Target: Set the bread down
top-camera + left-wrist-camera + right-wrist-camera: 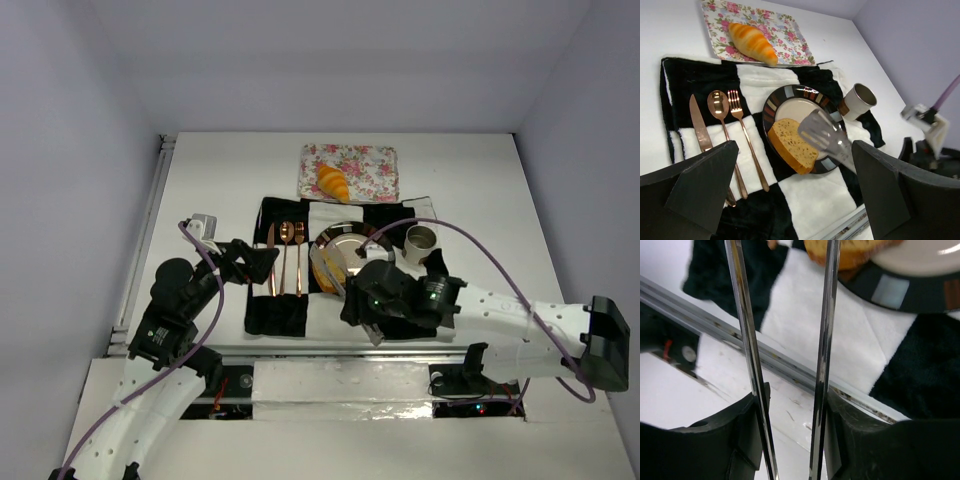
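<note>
Looking down from above, a white counter carries a black-and-white checked cloth mat. On the mat is a dark-rimmed round plate, with the tan-brown squarish bread slice lying on its near-left part. The glossy orange-yellow oblong roll lies well apart on a floral rectangular tray at the far side. A copper knife, spoon and fork lie just left of the plate, and a white cup stands just right of it. The right claw hangs at the plate's near edge, and the left claw is beside the cutlery. From the left wrist, that claw's black fingers are spread wide and hold nothing. Slim shiny metal tongs reach over the slice's right end, though contact cannot be told. From the right wrist, the right claw is clenched on the tongs' two blades, which run up toward the slice at the top edge. Both pieces look light. The slice seems soft and crumbly, so it is best pinched gently across its firmer crust. The roll looks slick and rounded, so it is best taken across its middle. The plush mat would give under pressure, and the cutlery and cup crowd the plate. Pale lavender walls close in the far end and both sides.
</note>
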Robot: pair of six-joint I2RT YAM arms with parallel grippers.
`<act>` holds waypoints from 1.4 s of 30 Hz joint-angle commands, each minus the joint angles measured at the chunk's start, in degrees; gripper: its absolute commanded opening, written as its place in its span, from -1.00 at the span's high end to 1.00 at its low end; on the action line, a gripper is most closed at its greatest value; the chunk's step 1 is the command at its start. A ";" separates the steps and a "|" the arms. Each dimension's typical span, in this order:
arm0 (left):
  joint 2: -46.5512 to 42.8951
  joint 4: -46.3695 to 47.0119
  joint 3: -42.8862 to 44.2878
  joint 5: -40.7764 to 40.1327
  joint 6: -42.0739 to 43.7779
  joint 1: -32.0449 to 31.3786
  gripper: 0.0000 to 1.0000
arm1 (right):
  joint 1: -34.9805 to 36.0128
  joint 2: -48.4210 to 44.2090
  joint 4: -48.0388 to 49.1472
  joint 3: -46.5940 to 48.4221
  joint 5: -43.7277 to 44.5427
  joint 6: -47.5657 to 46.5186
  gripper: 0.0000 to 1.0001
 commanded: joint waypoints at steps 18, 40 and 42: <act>-0.78 2.10 -0.39 1.33 0.26 -0.33 -0.97 | -27.57 25.43 -2.41 29.54 0.55 -27.55 -0.05; -1.40 2.37 -0.48 1.77 0.34 -0.33 -0.97 | -33.39 45.05 -6.29 43.62 -8.08 -35.03 0.36; -1.40 2.37 -0.39 1.77 0.26 -0.33 -0.97 | -33.39 43.12 -5.32 42.57 -7.81 -34.41 0.49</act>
